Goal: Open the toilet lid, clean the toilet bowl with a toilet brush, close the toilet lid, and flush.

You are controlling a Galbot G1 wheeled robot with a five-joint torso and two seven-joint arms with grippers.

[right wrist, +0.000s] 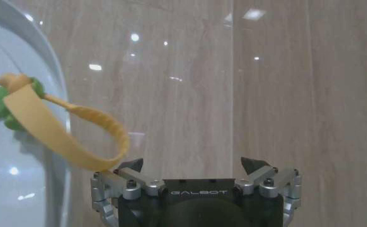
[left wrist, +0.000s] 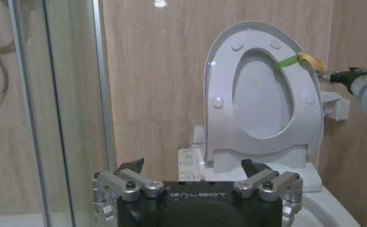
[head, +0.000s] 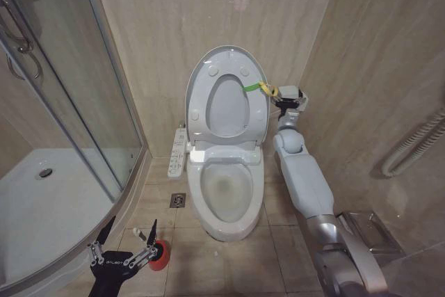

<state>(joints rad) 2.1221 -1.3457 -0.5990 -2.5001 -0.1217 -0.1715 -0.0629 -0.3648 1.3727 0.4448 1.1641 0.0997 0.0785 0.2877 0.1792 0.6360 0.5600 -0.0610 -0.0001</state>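
The toilet lid (head: 228, 109) (left wrist: 262, 94) stands upright against the back wall, with the ring seat raised against it. Below it the toilet bowl (head: 226, 193) lies uncovered. A green strip (head: 250, 88) on the lid's right edge carries a yellow loop (head: 268, 90) (right wrist: 64, 137). My right gripper (head: 285, 99) (right wrist: 191, 163) hovers open right beside that loop, which hangs free of the fingers. My left gripper (head: 126, 236) (left wrist: 191, 165) is open high above the floor, just left of the toilet brush's red holder (head: 160, 254). The brush's bristle head is hidden.
A curved glass shower screen (head: 69, 102) and white shower tray (head: 42, 193) fill the left. A white control panel (head: 179, 151) sticks out on the bowl's left, with a floor drain (head: 178, 200) beside it. A ribbed hose (head: 410, 151) hangs on the right wall.
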